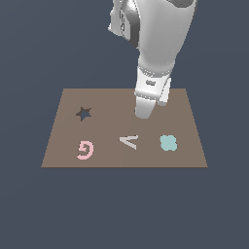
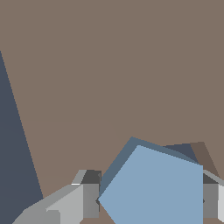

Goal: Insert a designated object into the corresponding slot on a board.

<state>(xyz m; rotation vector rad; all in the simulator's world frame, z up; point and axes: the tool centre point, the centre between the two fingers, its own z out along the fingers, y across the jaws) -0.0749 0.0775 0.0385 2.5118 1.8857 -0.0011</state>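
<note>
1. Wrist view: small light-blue pentagon-shaped block [image 2: 155, 190] sits between the two grey gripper fingers [image 2: 90, 200], one finger pad on each side, both touching its edges.
2. Gripper [image 2: 148, 201] is clamped on the pentagon block, jaws pressed against its opposite sides.
3. A dark blue-grey sliver [image 2: 181, 151] shows just past the block's far edge. It may be the dark pentagon cutout or only shadow; can't tell which, and can't tell if the block is seated in it or hovering above.
4. Flat brown rectangular board [image 2: 113, 65] fills most of the wrist view behind the block; dark blue-grey floor [image 2: 13, 153] shows as a wedge at one side.
5. Exterior view: white robot arm [image 1: 158, 44] comes down from above; its gripper end [image 1: 144, 112] is low over the board [image 1: 112, 99], near the middle of the far half. Block and pentagon cutout are hidden by the arm here.
6. Dark star-shaped cutout [image 1: 83, 114] lies toward the exterior view's left, well apart from the gripper.
7. Near row on the board: pink G [image 1: 85, 149] at the exterior view's left, white V [image 1: 129, 141] in the middle, teal four-lobed clover piece [image 1: 168, 142] at the right.
8. The V is nearest to the gripper tip, not touching it.
</note>
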